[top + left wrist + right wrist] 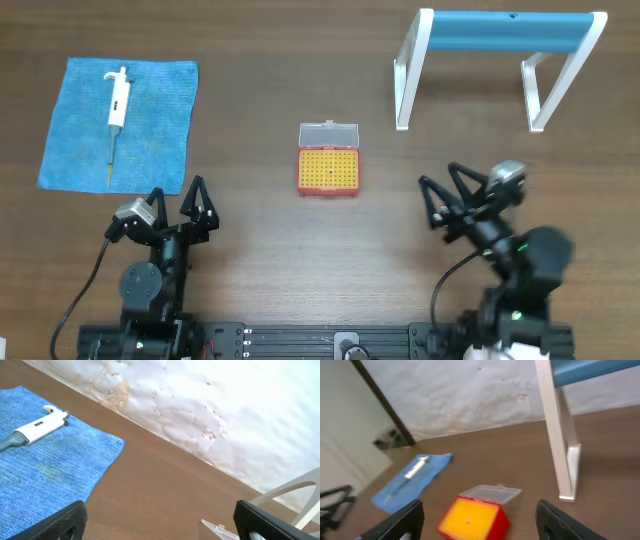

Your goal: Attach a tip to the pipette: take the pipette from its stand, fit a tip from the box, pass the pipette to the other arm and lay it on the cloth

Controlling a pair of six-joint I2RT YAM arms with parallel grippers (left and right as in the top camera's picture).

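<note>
Judged finished: white plastic tipped pipette [117, 98] laid on blue fabric cloth [160, 120]; left claw [177, 190] and right claw [438, 175] spread wide, empty.

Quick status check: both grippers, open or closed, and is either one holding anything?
Left gripper: open, holding nothing.
Right gripper: open, holding nothing.

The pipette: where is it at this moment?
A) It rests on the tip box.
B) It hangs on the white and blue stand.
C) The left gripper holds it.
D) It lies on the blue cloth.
D: the pipette lies flat on the blue cloth.
</note>
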